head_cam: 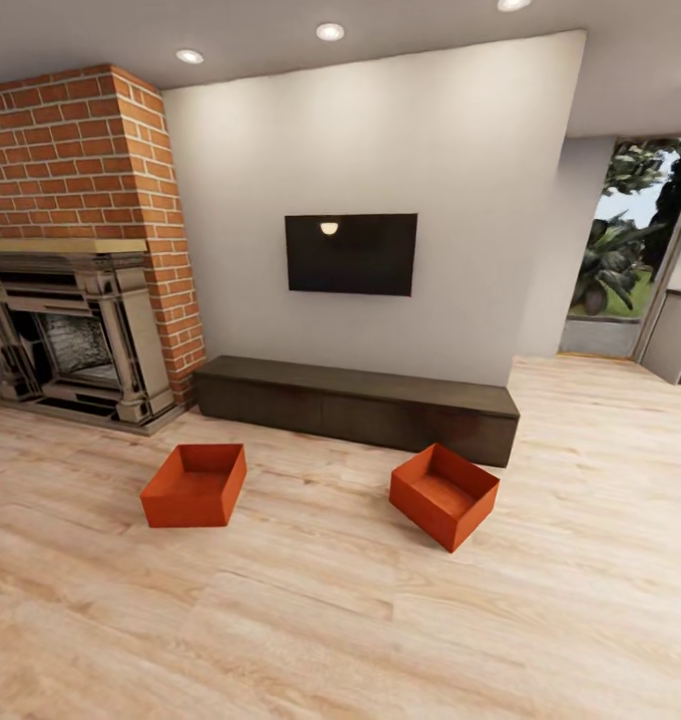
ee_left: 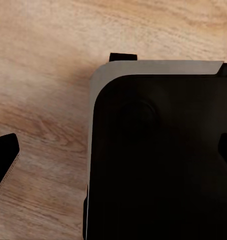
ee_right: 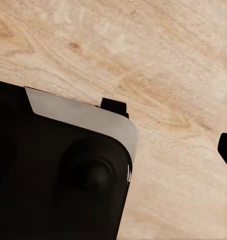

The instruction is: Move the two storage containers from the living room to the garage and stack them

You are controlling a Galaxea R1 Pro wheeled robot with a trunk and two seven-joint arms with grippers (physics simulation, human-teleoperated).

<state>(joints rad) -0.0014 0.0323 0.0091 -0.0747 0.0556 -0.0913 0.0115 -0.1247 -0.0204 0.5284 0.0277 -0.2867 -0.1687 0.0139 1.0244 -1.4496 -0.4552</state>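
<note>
Living room, approach step. Two orange-red containers on wood floor (head_cam: 310, 620) before dark cabinet (head_cam: 355, 400): left container (head_cam: 194, 485), right container (head_cam: 444, 495), well apart. Gripper state: open. Next: drive closer, grasp one.

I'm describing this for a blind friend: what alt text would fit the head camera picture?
Two orange-red open bins, the left container and the right container, sit apart on a light wood floor before a long dark cabinet under a wall TV. A brick fireplace stands at left.
</note>
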